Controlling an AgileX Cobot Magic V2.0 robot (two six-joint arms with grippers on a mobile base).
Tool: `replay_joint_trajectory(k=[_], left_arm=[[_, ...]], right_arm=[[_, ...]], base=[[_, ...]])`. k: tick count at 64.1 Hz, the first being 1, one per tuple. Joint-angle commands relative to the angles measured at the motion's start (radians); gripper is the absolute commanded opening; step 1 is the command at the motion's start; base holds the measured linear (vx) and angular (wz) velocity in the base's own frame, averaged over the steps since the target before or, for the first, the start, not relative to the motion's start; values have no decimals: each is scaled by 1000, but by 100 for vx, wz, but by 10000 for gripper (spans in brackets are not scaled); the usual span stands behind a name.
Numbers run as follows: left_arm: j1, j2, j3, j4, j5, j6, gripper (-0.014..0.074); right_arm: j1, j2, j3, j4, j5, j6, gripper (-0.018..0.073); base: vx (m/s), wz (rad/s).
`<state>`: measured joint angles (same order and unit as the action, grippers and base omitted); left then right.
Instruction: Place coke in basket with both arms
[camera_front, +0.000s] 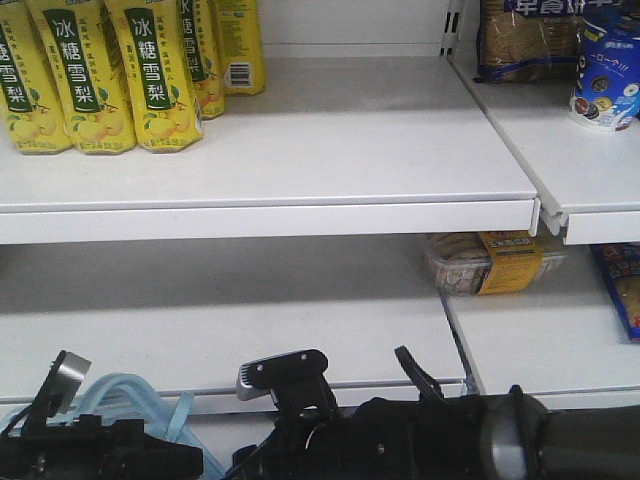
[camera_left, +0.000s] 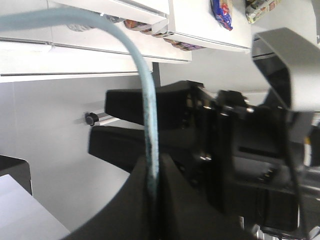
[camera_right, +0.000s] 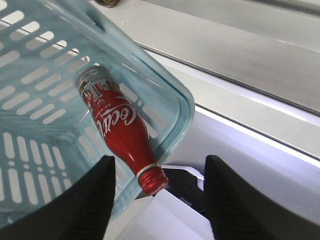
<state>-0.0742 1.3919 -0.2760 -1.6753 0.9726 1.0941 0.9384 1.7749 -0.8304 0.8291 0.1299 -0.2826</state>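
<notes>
Coke (camera_right: 117, 129) lay on its side in the basket (camera_right: 182, 107), cap toward the rim corner. Right gripper (camera_right: 159, 200) hovered just beyond that cap, jaws spread, empty. Left gripper state: closed on the basket's handle.

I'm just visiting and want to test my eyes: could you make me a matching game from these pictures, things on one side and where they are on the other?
Things:
1. coke
2. yellow drink cartons
3. basket
4. packaged snack with yellow label

Places:
A. upper shelf, left
B. lower shelf, right
C. lying inside the basket
D. hanging by its handle from the left gripper

Pairs: 1-C, 2-A, 3-D, 4-B
</notes>
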Motion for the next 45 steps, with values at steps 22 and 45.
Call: replay_joint_trajectory(k=[22, 45], left_arm=[[-3, -25, -23, -102, 111, 7, -6], [-3, -25, -23, -102, 111, 7, -6]], right_arm=[[-117, -355, -16, -184, 107, -12, 397], [-395, -645, -16, -446, 189, -8, 397]], base=[[0, 0], [0, 0]])
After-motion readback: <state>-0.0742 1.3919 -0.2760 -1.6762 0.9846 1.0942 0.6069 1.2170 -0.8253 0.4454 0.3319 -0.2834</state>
